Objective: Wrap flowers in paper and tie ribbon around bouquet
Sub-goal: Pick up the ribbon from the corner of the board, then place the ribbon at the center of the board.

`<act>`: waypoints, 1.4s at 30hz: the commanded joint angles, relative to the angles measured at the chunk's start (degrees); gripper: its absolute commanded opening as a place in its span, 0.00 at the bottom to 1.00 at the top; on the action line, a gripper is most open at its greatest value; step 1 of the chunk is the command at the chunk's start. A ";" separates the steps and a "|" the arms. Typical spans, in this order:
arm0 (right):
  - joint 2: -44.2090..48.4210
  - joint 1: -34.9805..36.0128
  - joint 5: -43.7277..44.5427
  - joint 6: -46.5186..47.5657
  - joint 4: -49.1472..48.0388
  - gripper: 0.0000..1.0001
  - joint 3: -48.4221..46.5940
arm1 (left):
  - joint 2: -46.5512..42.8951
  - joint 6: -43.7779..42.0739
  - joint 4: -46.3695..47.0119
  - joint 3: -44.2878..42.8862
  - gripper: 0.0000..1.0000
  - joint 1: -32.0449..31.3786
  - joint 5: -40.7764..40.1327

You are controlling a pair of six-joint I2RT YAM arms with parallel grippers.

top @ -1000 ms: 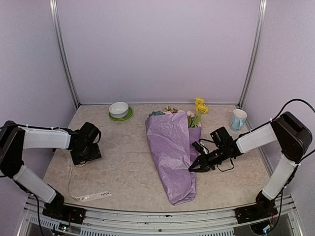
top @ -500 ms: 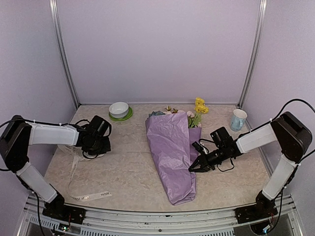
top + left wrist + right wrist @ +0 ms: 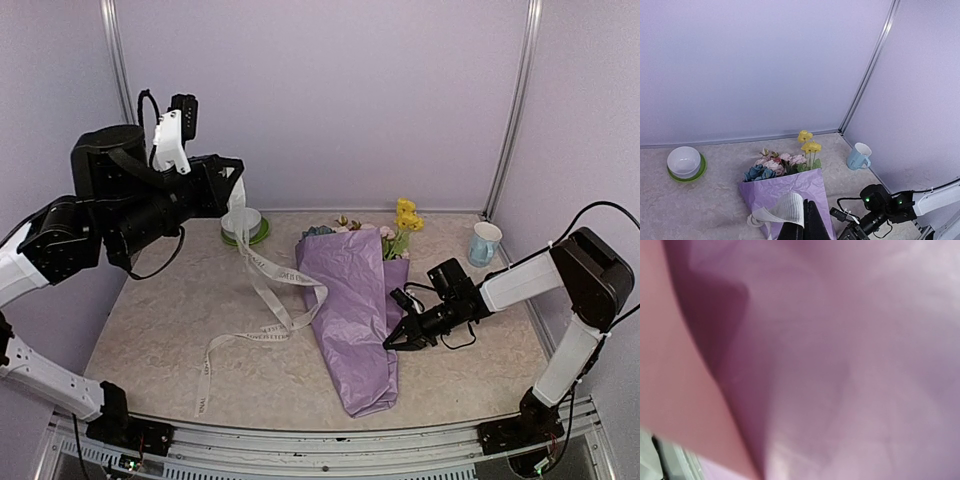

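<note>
Your left pincer [image 3: 234,188] pinches the ribbon [image 3: 272,272] aloft, likely to drape it; the right pincer [image 3: 393,341], pressed together, steadies the bouquet [image 3: 350,300].

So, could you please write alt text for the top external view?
High above the table, the left claw holds a long cream-white lettered ribbon that trails down to a lilac-pink paper cone of blue, pink and yellow flowers lying flat. The right claw, shut, sits at the cone's right edge.
</note>
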State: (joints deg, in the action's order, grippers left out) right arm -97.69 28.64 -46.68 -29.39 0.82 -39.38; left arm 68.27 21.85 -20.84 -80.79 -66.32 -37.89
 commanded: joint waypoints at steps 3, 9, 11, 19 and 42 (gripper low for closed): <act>0.13 0.10 0.19 0.82 0.24 0.00 0.00 | -3.39 1.53 -3.20 2.97 0.00 -0.75 -17.88; 0.20 0.10 0.34 1.14 0.83 0.00 -0.12 | -5.24 28.39 -36.20 -5.96 0.00 11.50 -27.59; 0.05 0.11 0.25 1.09 0.70 0.00 -0.20 | -6.99 27.27 -36.37 -5.63 0.00 15.36 -25.85; 0.34 0.18 0.34 0.58 0.57 0.00 -0.33 | -6.68 24.88 -34.29 2.54 0.00 29.22 -17.39; 0.87 0.13 0.62 1.00 1.73 0.00 -0.75 | 15.39 37.76 -48.66 10.23 0.99 42.63 -19.19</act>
State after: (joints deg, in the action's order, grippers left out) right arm -97.69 28.64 -46.68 -29.19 1.08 -39.48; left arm 82.48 54.15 -63.42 -68.55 -24.47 -54.59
